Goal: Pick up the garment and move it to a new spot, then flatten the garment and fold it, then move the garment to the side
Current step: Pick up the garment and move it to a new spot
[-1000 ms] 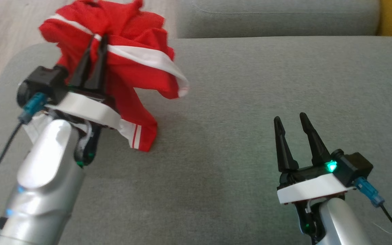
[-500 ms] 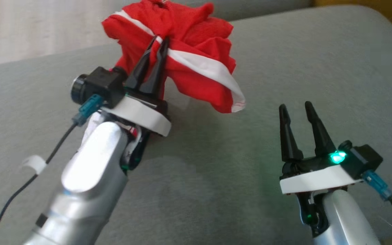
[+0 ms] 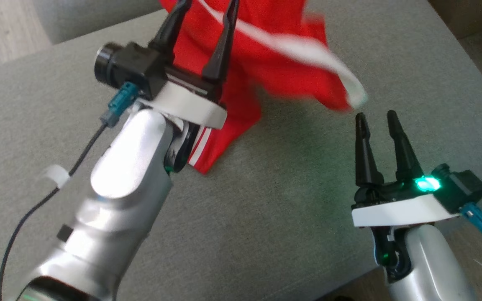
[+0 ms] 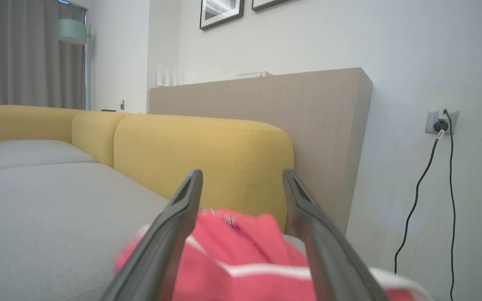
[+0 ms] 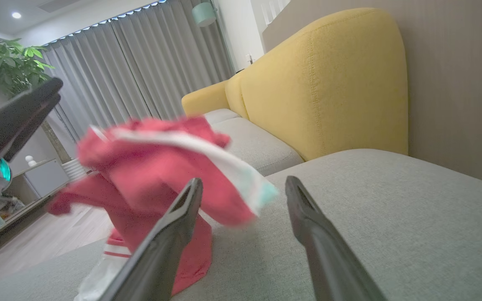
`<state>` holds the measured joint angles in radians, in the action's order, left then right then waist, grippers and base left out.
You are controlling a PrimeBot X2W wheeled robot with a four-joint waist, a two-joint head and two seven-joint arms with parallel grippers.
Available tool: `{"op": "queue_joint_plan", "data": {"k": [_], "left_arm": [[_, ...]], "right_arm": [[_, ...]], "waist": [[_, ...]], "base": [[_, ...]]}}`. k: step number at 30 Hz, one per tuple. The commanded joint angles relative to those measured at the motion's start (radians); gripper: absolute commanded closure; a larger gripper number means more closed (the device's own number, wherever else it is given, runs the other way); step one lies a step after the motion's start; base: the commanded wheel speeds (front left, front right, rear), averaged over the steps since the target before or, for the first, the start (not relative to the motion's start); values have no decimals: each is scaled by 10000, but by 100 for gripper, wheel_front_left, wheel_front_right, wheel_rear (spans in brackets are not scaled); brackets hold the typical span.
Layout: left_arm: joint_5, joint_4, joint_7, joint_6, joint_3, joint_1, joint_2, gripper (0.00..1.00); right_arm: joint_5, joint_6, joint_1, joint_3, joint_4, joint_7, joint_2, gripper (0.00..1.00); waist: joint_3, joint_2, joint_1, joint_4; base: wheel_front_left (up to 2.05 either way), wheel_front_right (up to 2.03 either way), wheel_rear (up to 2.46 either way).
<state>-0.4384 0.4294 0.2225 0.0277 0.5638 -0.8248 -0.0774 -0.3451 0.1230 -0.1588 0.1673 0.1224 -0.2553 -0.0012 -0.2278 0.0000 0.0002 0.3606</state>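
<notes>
Standing with fingers wide apart, the left gripper clamps nothing; the garment, red with white stripes and blurred, hangs loose past it at 12 o'clock, its low end on the grey cushion; likely a drop at the new spot. The right gripper, also spread and empty, waits at 4 o'clock, probably for flattening; yellow backrest, curtains and wood floor beyond.

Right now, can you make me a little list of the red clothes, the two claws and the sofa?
garment: red with white stripes, bunched, blurred, low end on the seat
left gripper: open, garment just beyond its fingers, not pinched
right gripper: open, empty, over the seat, near the garment's white edge
seat: grey sofa cushion
backrest: yellow
</notes>
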Motion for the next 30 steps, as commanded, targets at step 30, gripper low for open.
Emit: {"op": "queue_joint_plan", "data": {"k": [30], "left_arm": [[1008,-2691,391,-445,-2504,6357,-557,0]], "right_arm": [[1060,77,434,-658,193,-65,12,0]], "waist": [[1173,0,-2,-3941]], "base": [[0,0,0]]}}
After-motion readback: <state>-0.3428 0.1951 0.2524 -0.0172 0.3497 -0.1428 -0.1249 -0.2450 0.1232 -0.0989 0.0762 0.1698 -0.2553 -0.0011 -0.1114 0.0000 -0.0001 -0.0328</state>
